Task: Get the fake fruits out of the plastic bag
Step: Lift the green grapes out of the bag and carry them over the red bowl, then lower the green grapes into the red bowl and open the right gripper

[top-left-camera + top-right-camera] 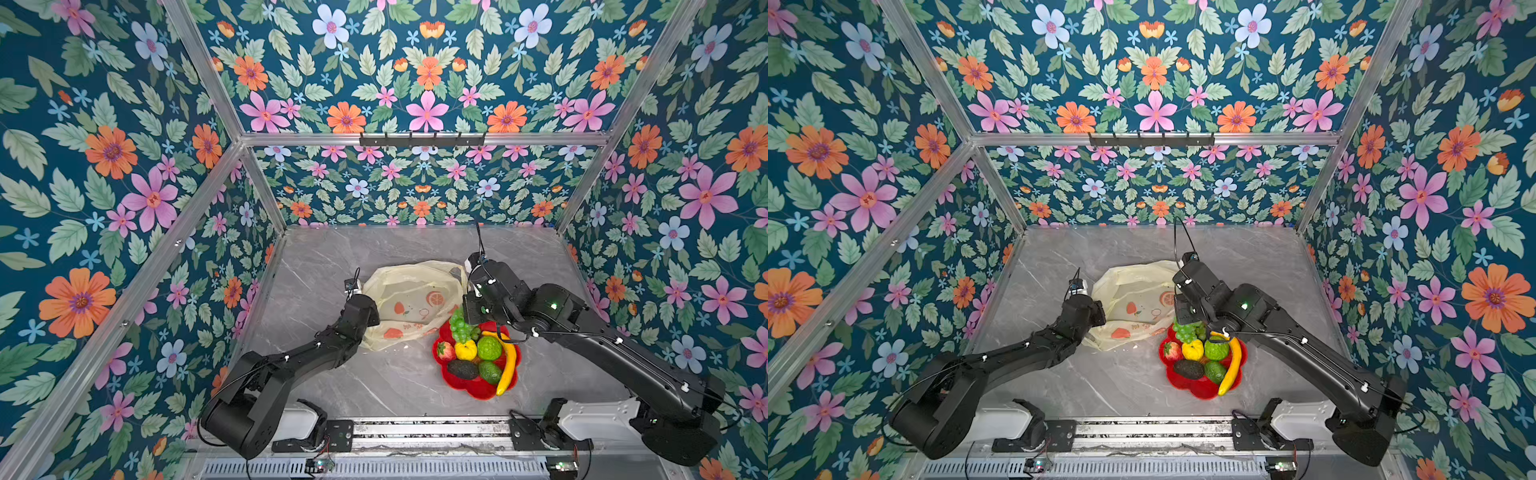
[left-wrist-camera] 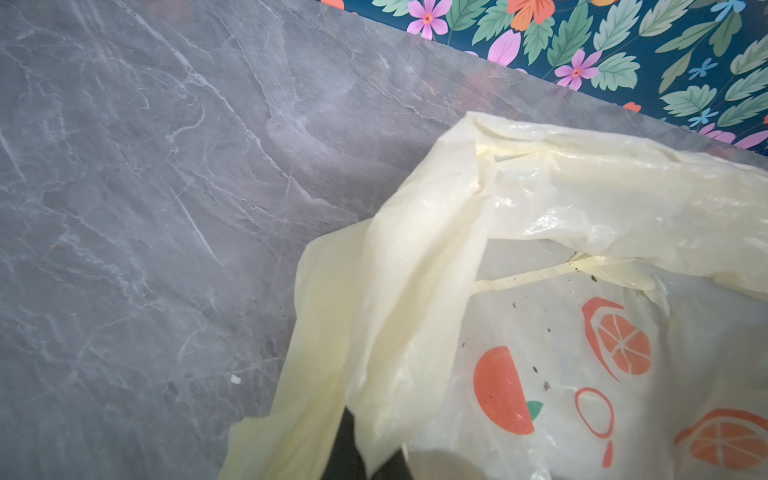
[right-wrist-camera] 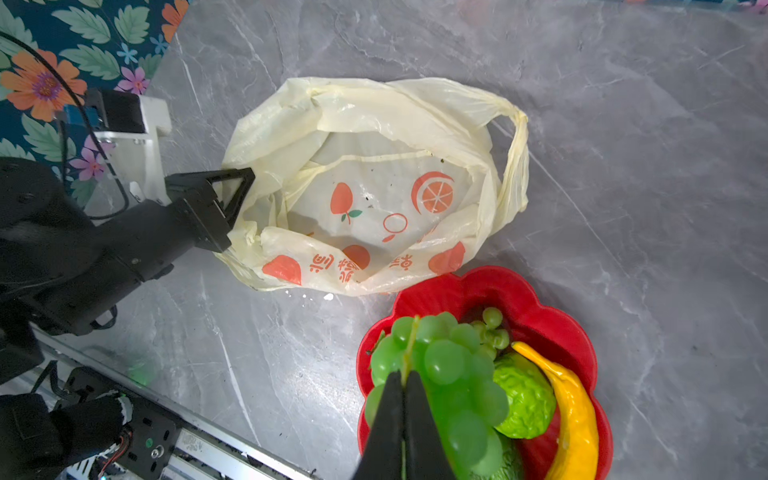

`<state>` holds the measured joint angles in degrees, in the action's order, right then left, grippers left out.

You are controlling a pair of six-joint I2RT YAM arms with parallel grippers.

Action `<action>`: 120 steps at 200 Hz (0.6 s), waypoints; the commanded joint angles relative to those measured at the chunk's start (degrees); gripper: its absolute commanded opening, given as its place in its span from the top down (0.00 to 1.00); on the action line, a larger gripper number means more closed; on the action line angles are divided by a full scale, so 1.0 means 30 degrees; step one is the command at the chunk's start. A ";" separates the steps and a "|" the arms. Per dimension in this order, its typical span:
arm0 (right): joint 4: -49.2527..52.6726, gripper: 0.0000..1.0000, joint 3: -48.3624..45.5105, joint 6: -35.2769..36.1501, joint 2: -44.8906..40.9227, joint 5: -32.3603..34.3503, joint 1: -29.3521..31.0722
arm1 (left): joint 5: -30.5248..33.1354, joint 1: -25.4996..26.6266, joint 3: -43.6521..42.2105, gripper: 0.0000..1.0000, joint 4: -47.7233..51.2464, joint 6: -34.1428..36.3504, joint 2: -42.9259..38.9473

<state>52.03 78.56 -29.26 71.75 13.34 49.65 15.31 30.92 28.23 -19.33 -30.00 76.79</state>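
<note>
While the left gripper (image 3: 235, 189) clamps shut on the 8 o'clock rim of the thin pale-yellow printed plastic bag (image 3: 374, 137), the right gripper (image 3: 402, 380) pinches the stem of a glossy green toy grape bunch (image 3: 449, 361) over the red flower-shaped plate (image 3: 457, 282), 5 o'clock of the bag. Bag looks empty, and the other fake fruits (image 1: 465, 350) sit on the plate. Risk: the thin stem slips, or the bunch lands on the crowded 11 o'clock rim and rolls onto the grey marble table (image 3: 623, 124).

Black arms (image 1: 299, 357), thin black cables (image 1: 480, 239), white bracket (image 3: 141, 137), green light (image 1: 553, 306).
</note>
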 commanded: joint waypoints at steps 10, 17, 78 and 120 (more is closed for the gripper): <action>-0.1044 1.00 -0.0561 -0.0619 0.0174 -0.0370 0.0003 | 0.0316 -0.0032 0.0044 1.00 0.0028 0.0101 -0.0111; -0.1238 1.00 -0.0666 -0.0647 0.0242 -0.0430 0.0003 | 0.0287 -0.0051 0.0051 1.00 0.0028 0.0097 -0.0111; -0.1728 1.00 -0.1359 -0.1021 0.1232 -0.0081 0.0005 | 0.0369 -0.0052 0.0057 1.00 0.0068 0.0156 -0.0229; -0.1334 1.00 -0.1927 -0.1374 0.1379 0.0712 -0.0246 | 0.0398 -0.0052 0.0053 1.00 0.0138 0.0185 -0.0257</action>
<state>48.12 73.56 -31.94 75.99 13.37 49.47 15.64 30.85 28.23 -19.25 -29.80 76.23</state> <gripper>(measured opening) 0.051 0.049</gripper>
